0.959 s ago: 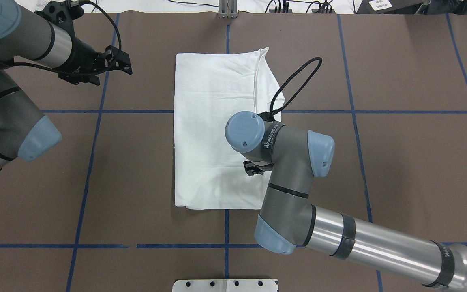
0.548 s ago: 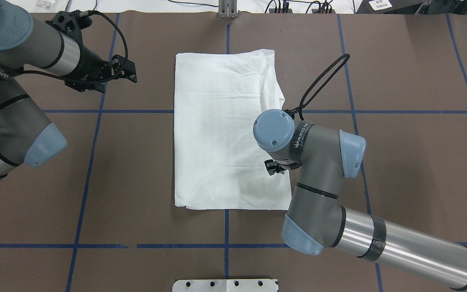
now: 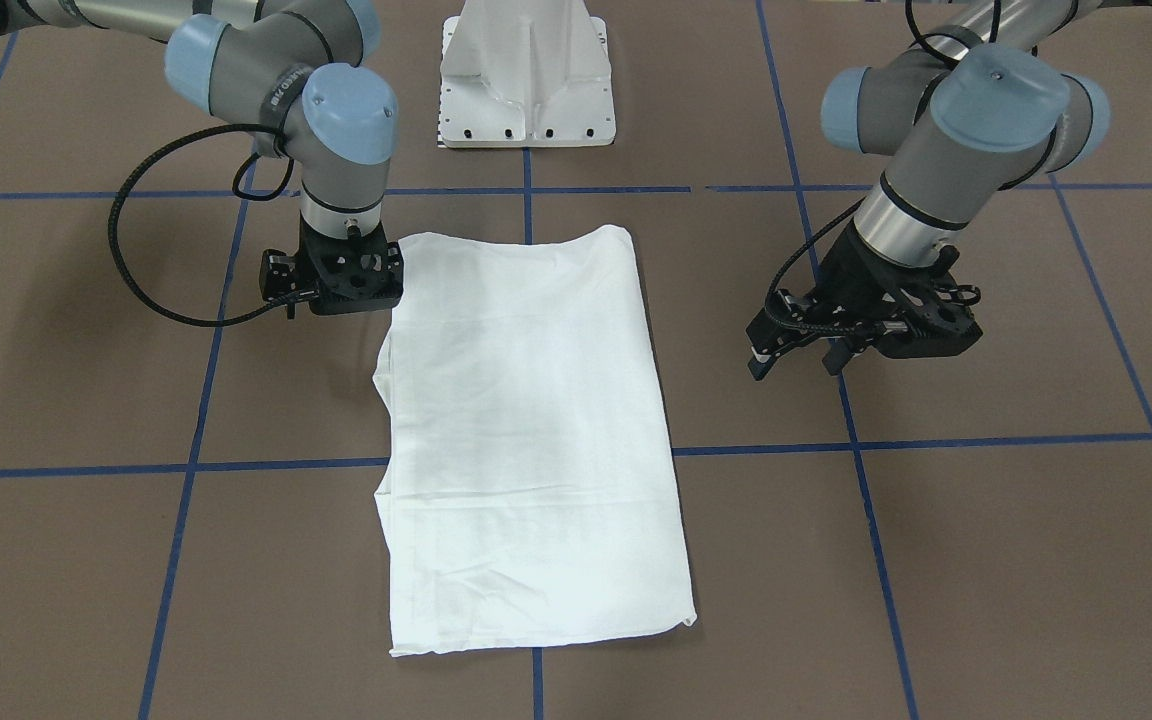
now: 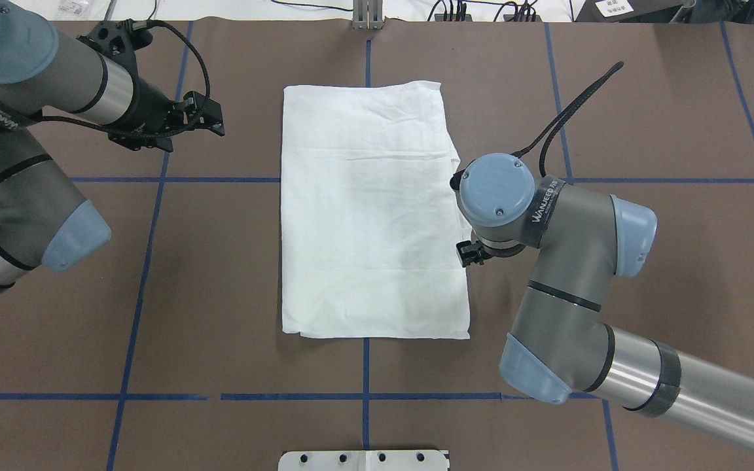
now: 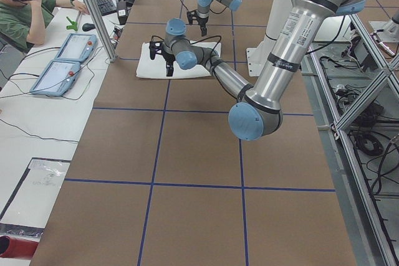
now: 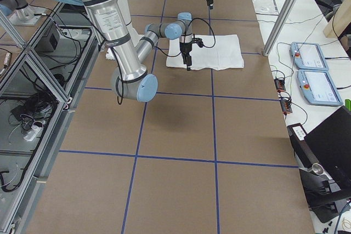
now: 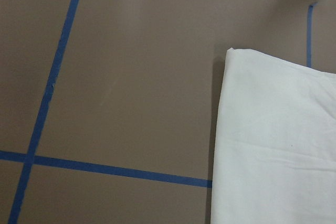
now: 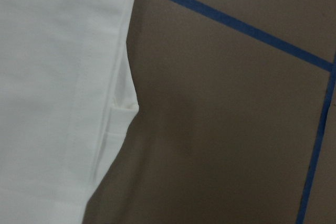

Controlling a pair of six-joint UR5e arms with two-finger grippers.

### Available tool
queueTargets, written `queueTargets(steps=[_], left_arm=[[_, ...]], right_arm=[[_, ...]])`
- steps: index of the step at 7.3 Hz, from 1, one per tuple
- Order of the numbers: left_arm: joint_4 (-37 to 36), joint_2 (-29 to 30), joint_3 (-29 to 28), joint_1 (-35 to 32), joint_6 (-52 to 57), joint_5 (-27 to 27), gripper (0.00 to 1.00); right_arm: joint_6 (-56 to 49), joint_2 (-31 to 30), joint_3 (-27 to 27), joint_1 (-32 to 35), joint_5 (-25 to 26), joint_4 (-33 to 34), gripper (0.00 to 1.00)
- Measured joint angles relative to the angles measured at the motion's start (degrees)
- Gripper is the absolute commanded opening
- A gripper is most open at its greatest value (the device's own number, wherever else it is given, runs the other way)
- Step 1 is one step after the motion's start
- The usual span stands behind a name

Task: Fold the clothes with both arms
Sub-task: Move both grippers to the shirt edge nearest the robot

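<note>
The white shirt (image 4: 370,209) lies folded into a flat upright rectangle in the middle of the brown table, also in the front view (image 3: 526,430). No printed text shows on the shirt. My left gripper (image 4: 210,120) hovers open and empty to the left of the shirt's far corner, but to the shirt's right in the front view (image 3: 794,365). Its wrist view shows that corner (image 7: 273,140). My right gripper (image 3: 341,298) points down at the shirt's right edge, mostly hidden under its wrist. I cannot tell whether it is open or shut. Its wrist view shows the shirt's edge (image 8: 52,77) and no fingers.
Blue tape lines (image 4: 365,366) grid the table. The white pedestal base (image 3: 526,80) stands at the near edge. Beyond the far edge are a metal post (image 4: 367,13), cables, two tablets (image 5: 62,60) and a seated person (image 5: 25,10).
My right arm has moved right, from over the shirt's middle to its right edge. The raised flap at the shirt's far right now lies flat. My left gripper has shifted slightly.
</note>
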State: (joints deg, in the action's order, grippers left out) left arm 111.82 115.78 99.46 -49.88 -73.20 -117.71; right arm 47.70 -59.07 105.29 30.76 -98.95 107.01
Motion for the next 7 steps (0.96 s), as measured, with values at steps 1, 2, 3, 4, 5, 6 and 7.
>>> queueTargets(steps=[1,2,3,4,5,6,7], left_arm=[[0.19,-0.01,0.91,2.28,-3.96,0.14,1.0],[0.52,-0.03,2.14,6.49,-10.5,1.6,1.0],[0.61,-0.03,3.13,11.85,-17.29,4.85,0.99],[0.48,-0.05,3.58,17.21,-22.94,8.27,0.99],[0.25,-0.2,3.73,21.56,-27.18,10.62,0.99],[0.04,-0.46,3.69,25.21,-30.23,12.76,0.92],[-0.08,-0.67,3.5,27.84,-32.35,14.25,0.87]], right_arm=[[1.19,-0.18,3.39,0.44,-1.99,-1.33,1.0],[3.39,-0.49,6.59,0.61,-3.79,-2.23,1.0],[5.86,-0.74,8.63,0.66,-5.09,-3.42,1.0],[8.3,-1.04,9.7,0.68,-6.41,-5.3,1.0],[10.43,-1.54,10.15,0.7,-7.62,-7.74,1.0],[12.22,-2.03,10.25,0.7,-8.54,-10.17,1.0],[13.23,-2.35,10.27,0.69,-9.13,-11.63,1.0]])
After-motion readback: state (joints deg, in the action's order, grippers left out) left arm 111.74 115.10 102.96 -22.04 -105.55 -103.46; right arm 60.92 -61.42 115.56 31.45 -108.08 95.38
